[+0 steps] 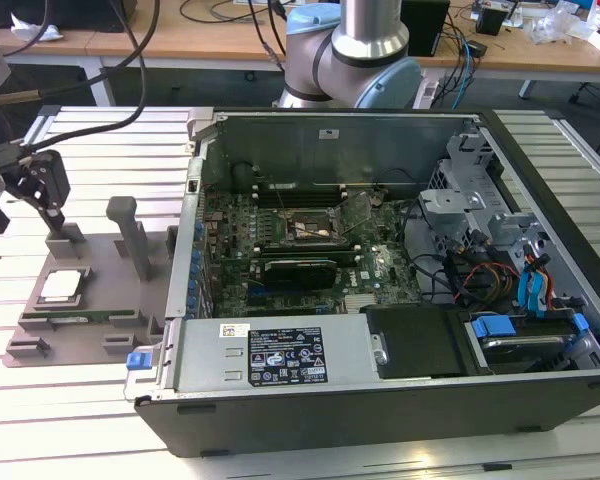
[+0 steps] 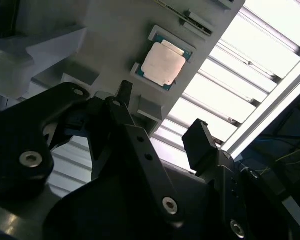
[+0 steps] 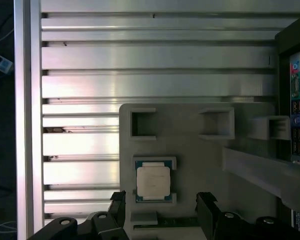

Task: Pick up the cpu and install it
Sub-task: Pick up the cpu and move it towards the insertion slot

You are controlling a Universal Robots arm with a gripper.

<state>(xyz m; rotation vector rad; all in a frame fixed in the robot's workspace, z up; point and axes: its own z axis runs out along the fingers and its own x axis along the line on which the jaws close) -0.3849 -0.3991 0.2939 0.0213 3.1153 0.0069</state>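
Cpu (image 3: 153, 181) in tray (image 3: 200, 160), wide-spread end effector (image 3: 162, 200) nr, upright posts (image 1: 132, 232) adj.

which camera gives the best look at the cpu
The first wrist view: it looks squarely down on the cpu in its grey holder tray. The second wrist view shows it obliquely; the exterior view, small, at the exterior view's left.

Finishes: mostly matt plastic and bare metal.
cpu (image 3: 153, 180) lid is dull pale-silver metal, smooth. Holder tray (image 3: 200, 160) is matt grey plastic. Worktop (image 3: 140, 57) is ribbed bare aluminium with a soft sheen. Jaws are matt black with bright screw heads (image 2: 31, 159). Computer case (image 1: 330, 140) is bare grey sheet metal inside, matt black outside.
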